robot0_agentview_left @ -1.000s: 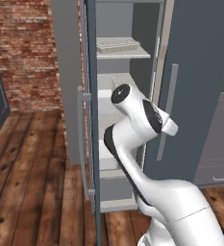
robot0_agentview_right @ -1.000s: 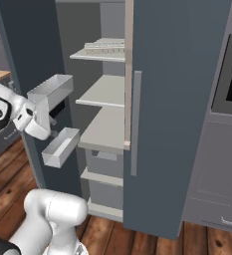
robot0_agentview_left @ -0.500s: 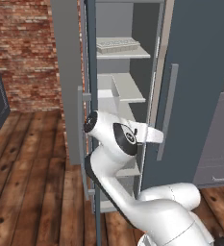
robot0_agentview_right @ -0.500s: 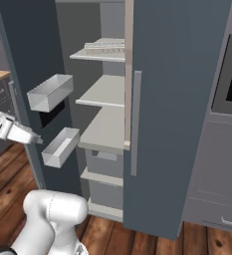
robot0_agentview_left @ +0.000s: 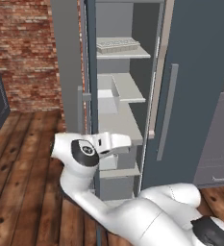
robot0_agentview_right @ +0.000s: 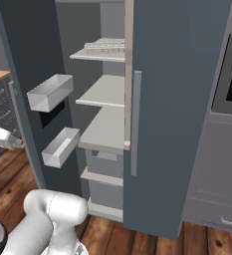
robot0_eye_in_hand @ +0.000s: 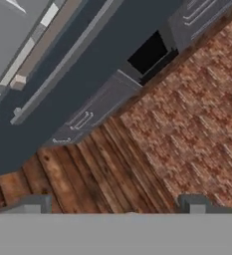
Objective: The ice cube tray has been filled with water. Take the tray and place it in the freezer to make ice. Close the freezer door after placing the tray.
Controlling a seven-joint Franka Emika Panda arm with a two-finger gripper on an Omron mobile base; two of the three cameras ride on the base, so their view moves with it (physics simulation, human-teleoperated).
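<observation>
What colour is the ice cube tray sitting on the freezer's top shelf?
Pale grey-white, with a grid of small cells. The ice cube tray shows best in the left base view.

Ice cube tray [robot0_agentview_left: 117, 45] lying flat on the top grey shelf inside the freezer [robot0_agentview_left: 128, 103], pale, gridded with small cells. Freezer door [robot0_agentview_right: 25, 74] standing wide open, slate-blue, two white bins on its inner face, one above the other.
</observation>
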